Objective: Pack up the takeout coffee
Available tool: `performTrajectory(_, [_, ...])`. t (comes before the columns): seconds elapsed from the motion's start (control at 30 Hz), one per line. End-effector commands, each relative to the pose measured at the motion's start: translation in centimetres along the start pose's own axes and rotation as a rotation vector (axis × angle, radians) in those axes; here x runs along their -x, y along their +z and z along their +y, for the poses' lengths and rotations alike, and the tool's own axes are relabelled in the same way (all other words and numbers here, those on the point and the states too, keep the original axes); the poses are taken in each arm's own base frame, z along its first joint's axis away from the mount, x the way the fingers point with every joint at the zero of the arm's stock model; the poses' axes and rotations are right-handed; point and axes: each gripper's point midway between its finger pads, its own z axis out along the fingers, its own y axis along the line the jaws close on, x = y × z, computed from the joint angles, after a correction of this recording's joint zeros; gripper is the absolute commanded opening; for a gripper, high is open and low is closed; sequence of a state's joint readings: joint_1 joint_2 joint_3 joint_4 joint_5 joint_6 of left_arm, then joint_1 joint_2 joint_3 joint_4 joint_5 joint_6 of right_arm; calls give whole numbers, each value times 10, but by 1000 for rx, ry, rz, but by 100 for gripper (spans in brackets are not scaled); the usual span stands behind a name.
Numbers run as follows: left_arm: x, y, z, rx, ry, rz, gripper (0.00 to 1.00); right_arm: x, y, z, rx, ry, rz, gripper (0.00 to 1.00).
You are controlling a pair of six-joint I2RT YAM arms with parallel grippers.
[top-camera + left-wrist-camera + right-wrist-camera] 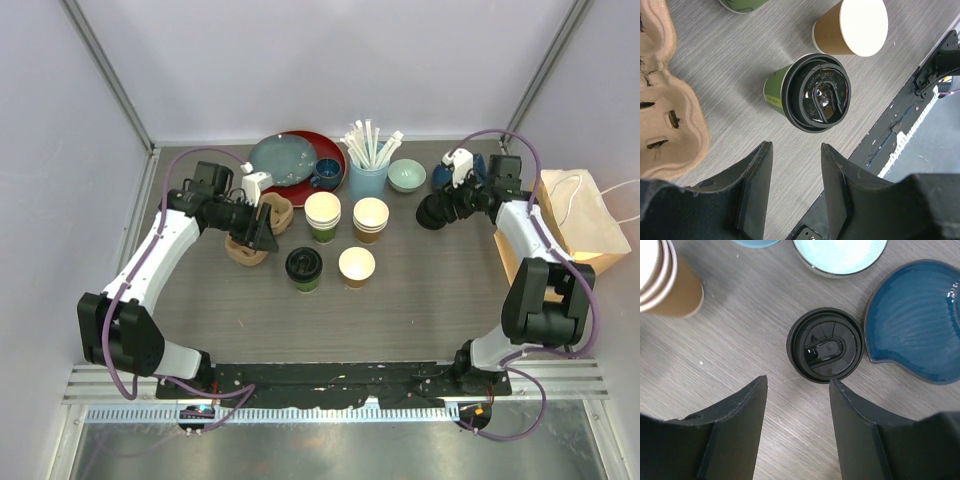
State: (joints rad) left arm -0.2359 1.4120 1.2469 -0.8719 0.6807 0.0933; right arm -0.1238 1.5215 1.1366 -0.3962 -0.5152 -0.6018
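Observation:
A green-sided cup (303, 268) with a black lid stands mid-table; the left wrist view shows it (812, 92) just ahead of my left gripper (796, 147), which is open and empty. A brown-sided cup (357, 265) stands beside it, lidless and open-topped, and also shows in the left wrist view (855, 27). A loose black lid (825, 345) lies flat on the table just ahead of my right gripper (797, 380), which is open and empty. In the top view my left gripper (262, 232) hovers by the cardboard cup carrier (245, 252). My right gripper (432, 212) is by the loose lid there.
Lidless cup stacks, green (322, 215) and brown (370, 218), stand behind the cups, with a blue cup of straws (368, 175). Plates (282, 160), a mug (327, 173), a pale bowl (406, 175) and a dark blue dish (920, 320) are at the back. A paper bag (575, 215) is at the right.

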Motion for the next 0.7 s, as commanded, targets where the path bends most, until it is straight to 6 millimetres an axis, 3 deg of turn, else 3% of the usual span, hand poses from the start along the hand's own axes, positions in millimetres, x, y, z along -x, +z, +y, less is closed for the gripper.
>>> performTrajectory(0.0, [8, -5, -1, 5, 45, -36, 47, 24, 1, -4, 92, -236, -102, 58])
performTrajectory(0.43, [8, -6, -1, 10, 51, -29, 47, -17, 40, -23, 40, -298, 81, 54])
performTrajectory(0.67, [9, -7, -2, 8, 58, -31, 48, -16, 53, -27, 24, -302, 105, 47])
